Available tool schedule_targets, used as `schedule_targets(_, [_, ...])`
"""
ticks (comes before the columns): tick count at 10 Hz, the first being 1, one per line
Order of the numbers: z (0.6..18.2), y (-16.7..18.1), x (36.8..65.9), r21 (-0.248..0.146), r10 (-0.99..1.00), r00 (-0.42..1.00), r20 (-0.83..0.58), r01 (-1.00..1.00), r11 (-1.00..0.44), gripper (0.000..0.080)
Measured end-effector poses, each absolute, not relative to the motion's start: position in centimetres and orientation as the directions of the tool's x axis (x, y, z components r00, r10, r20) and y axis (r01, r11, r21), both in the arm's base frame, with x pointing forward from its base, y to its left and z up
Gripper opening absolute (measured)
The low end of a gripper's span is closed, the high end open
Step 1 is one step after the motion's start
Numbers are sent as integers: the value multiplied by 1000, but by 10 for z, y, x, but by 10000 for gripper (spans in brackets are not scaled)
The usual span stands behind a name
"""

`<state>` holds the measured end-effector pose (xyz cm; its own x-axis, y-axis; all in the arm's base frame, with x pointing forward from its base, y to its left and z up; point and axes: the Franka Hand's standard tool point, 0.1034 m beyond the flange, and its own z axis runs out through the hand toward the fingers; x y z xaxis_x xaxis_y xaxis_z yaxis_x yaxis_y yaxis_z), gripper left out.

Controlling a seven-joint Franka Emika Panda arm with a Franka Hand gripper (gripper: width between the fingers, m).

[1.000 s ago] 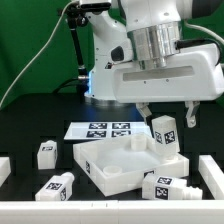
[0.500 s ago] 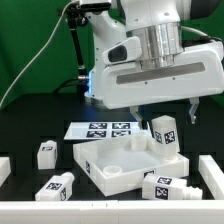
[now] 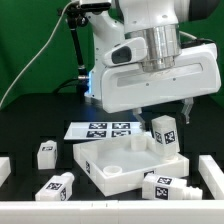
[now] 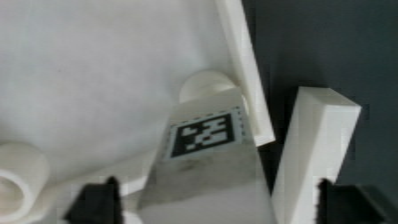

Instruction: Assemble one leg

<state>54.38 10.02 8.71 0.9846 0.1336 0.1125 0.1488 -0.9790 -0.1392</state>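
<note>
A: While the arm hangs over the table, how many legs go on the sheet?

B: Legs, four. No. 1: upright leg (image 3: 163, 135), standing at the far corner of the tray (image 3: 112, 172) on the exterior view's right, just inside the rim, with a tag facing the camera.

A: And the other three?

B: All on the black table, outside the tray.
- No. 2: left leg (image 3: 45, 153), lying down, toward the exterior view's left of the tray.
- No. 3: near-left leg (image 3: 58, 186), lying down, just in front of No. 2.
- No. 4: near-right leg (image 3: 165, 186), lying down, just beside the tray's front edge.

A: Trays, boards?

B: Tray, one: white, square, raised rim. Marker board (image 3: 102, 128), one, flat on the table behind the tray. White blocks, two: left block (image 3: 3, 168) and right block (image 3: 212, 175), at the picture's edges, both cut off.

A: Gripper?

B: Gripper (image 3: 165, 108), one, directly above the upright leg and clear of it. Jaws spread wide, nothing held. In the wrist view the two dark fingertips (image 4: 306, 200) stand either side of that leg, neither touching it.
</note>
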Motion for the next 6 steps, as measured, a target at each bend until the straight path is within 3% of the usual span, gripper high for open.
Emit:
schedule_targets(1, [87, 100, 544, -139, 134, 985, 112, 149, -979, 364])
schedule_targets(2, [87, 100, 544, -139, 134, 985, 112, 149, -979, 282])
schedule_targets(6, [87, 100, 544, -153, 12, 995, 94, 26, -988, 282])
